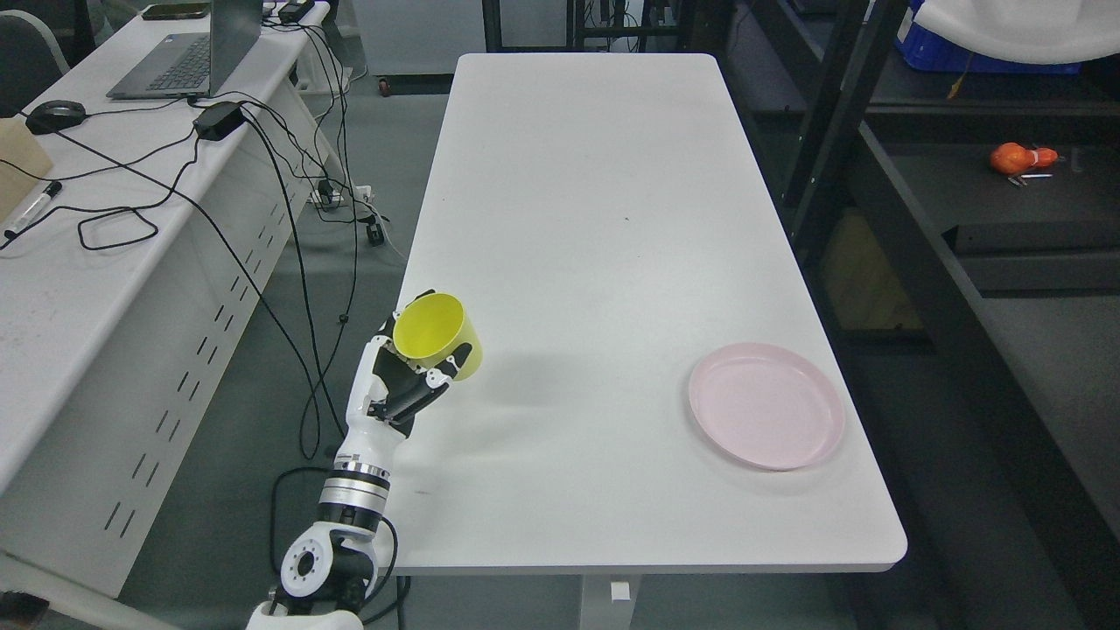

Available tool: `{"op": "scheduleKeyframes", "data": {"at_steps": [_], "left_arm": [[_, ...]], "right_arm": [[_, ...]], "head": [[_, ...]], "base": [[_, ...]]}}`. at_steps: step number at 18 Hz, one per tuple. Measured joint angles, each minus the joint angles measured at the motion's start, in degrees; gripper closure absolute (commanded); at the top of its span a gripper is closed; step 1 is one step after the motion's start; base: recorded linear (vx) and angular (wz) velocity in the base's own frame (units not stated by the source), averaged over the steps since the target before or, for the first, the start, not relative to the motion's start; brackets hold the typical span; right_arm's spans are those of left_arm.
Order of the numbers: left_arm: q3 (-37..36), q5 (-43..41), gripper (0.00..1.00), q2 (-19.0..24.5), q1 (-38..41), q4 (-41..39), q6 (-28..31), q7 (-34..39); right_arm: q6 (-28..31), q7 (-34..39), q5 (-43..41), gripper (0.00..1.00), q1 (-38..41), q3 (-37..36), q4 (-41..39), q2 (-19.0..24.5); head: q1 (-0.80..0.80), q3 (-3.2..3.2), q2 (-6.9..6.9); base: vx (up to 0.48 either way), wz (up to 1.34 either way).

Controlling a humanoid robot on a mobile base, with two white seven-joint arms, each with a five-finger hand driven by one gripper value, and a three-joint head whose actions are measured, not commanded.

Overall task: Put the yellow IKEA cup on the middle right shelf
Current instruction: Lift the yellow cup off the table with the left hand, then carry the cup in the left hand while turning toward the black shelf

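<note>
The left hand (404, 385) grasps the yellow cup (435, 337) with curled fingers above the table's (595, 219) left edge, so carrying it to the shelf remains.

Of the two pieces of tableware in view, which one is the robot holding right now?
The yellow cup, gripped in the left hand at the white table's left edge. The pink plate lies untouched near the right edge.

One head view looks steeply down from above the near end of the white table (612, 219), facing along it
</note>
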Motion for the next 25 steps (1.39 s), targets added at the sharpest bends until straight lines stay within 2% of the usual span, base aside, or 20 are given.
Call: {"op": "scheduleKeyframes", "data": {"at_steps": [10, 25], "left_arm": [[1.10, 0.33, 1.00, 0.00, 2.22, -9.34, -0.64, 0.21], [1.58, 0.29, 1.00, 0.00, 3.56, -13.71, -0.24, 0.73]], "right_arm": [[0.00, 0.00, 0.00, 0.01, 0.01, 0.00, 0.00, 0.00], [0.00, 0.00, 0.00, 0.01, 0.02, 0.00, 0.00, 0.00]], "head": [[0.00, 0.00, 0.00], [0.00, 0.00, 0.00]], "base": [[-0.096, -0.12], [-0.218, -0.27]]}}
